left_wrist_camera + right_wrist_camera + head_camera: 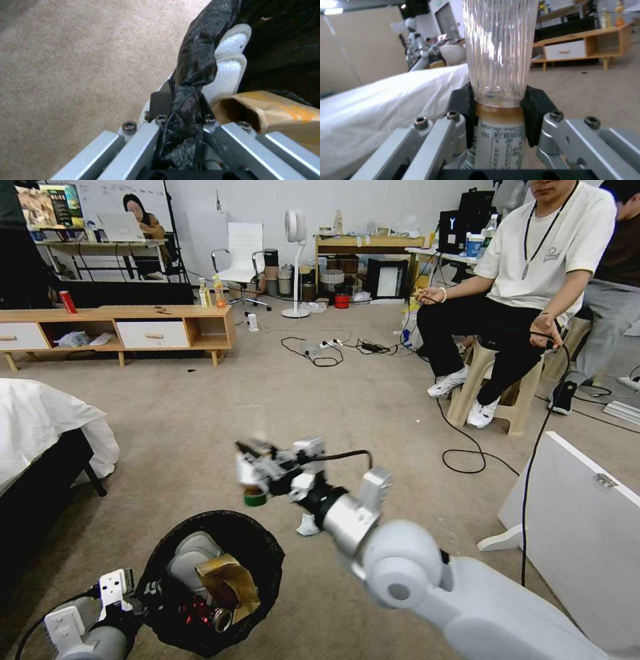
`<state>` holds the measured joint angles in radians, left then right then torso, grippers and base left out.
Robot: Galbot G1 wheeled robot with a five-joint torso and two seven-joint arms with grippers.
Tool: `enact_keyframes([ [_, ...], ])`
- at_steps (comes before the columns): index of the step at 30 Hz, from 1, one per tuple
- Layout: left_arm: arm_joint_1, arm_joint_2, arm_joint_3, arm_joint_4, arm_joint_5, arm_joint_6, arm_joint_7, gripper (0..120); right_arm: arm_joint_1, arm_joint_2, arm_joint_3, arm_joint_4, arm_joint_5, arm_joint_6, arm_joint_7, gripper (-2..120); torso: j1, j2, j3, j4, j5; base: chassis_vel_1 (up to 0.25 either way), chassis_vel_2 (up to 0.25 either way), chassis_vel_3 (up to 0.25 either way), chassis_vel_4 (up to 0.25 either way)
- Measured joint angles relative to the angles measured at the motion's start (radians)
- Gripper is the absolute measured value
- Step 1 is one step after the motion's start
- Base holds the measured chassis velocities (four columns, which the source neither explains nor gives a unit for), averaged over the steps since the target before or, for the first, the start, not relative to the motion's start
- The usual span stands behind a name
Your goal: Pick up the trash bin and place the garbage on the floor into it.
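Carpet floor [200,413]: beige, short pile, carrying everything below; one white scrap [307,525] lies on it just beyond the bin, under the right arm, likely garbage yet to be collected.

Bed [40,420]: white-covered, at the robot's left, well apart from the work.

Bin [267,543]: round, lined with a black bag [191,75], held at the lower left of the head view, mouth up and turned toward the right arm, seemingly so that items can be dropped straight in. Contents: brown paper bag [230,580], crushed red can [207,613], a white padded item [230,62] against the inner wall.

Left gripper [181,117]: fingers closed on the bin's rim, pinching wall and bag liner between them. The rim grip leaves the opening free.

Right gripper [498,105]: reaches forward past the far edge of the bin, above the carpet. Black fingers [533,105] are closed on the bottle's shoulder, at the joint of clear ribbed body and label.

Bottle [500,50]: small, clear, ribbed, held inverted, green cap [254,499] downward. It hangs near the bin but not yet over the mouth; judged to be the item in transit, with most garbage already binned.
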<state>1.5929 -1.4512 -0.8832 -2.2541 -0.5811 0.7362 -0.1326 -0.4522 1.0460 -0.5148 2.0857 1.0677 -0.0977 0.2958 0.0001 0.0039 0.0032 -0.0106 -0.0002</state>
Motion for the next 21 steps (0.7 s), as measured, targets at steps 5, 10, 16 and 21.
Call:
enact_keyframes([
  [5,-0.002,0.001,-0.001,0.001,-0.002,0.0,0.0,2,0.008,0.006,-0.058,-0.042,-0.067,0.04,-0.037,27,0.0,0.0,0.0,-0.0003,0.0001,0.0,0.0,0.0,0.0],
  [10,-0.006,0.001,0.0,0.006,-0.003,0.0,0.0,2,-0.005,0.005,-0.098,-0.09,-0.136,0.084,-0.079,27,0.0,0.0,0.0,-0.0002,0.0002,0.0,0.0,0.0,0.0],
  [16,-0.011,-0.001,-0.001,0.014,-0.004,0.0,-0.001,2,-0.034,0.006,-0.153,-0.157,-0.232,0.152,-0.106,27,0.0,0.0,0.0,-0.0002,0.0002,0.0,0.0,0.0,0.0],
  [21,-0.015,-0.001,-0.002,0.02,-0.005,0.0,-0.001,2,-0.047,0.014,-0.175,-0.19,-0.288,0.192,-0.124,27,0.0,0.0,0.0,-0.0001,0.0001,0.0,0.0,0.0,0.0],
])
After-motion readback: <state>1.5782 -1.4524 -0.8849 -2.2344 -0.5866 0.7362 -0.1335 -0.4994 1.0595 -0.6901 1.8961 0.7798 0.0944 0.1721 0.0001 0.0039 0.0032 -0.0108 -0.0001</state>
